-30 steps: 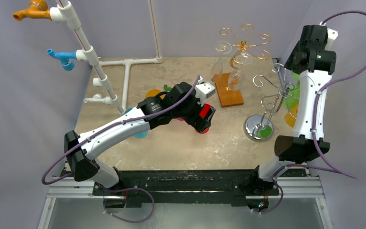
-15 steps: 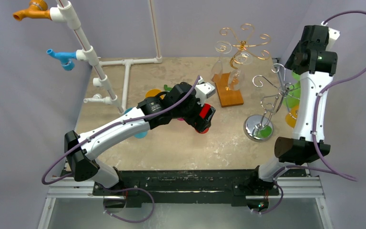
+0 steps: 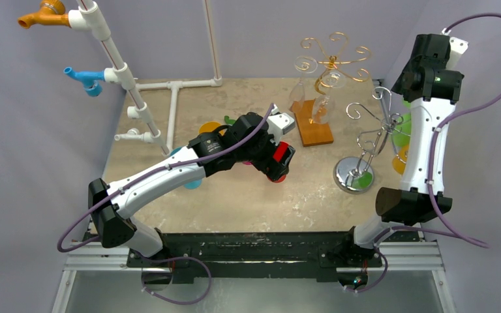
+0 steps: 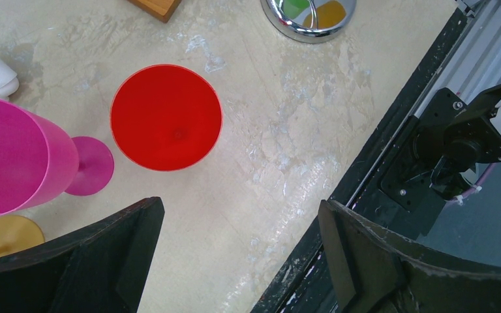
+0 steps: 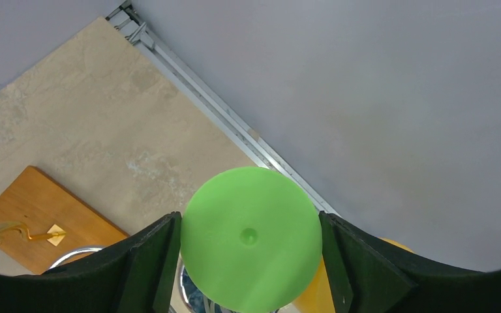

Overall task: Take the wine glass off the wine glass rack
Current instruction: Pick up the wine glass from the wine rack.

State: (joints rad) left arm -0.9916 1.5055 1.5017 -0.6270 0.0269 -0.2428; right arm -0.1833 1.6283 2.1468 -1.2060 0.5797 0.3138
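The beige stone-look counter (image 3: 248,195) carries a wooden rack base (image 3: 313,124). Right of that base, and nearer, sits a round chrome rack foot (image 3: 353,175). Left of it stand a red wine glass (image 4: 166,117) and a pink one (image 4: 13,156). Far left lies a white pipe frame (image 3: 173,88).

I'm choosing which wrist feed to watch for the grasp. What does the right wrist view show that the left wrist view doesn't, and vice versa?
Only the right wrist view: a round green plastic glass foot filling the gap between the fingers of the right gripper, contact unclear, plus the grey wall. Only the left wrist view: a red plastic goblet seen from above, a magenta plastic goblet, and the open, empty left gripper. Both: the beige stone-look tabletop, the flat wooden rack base and the round chrome rack base.
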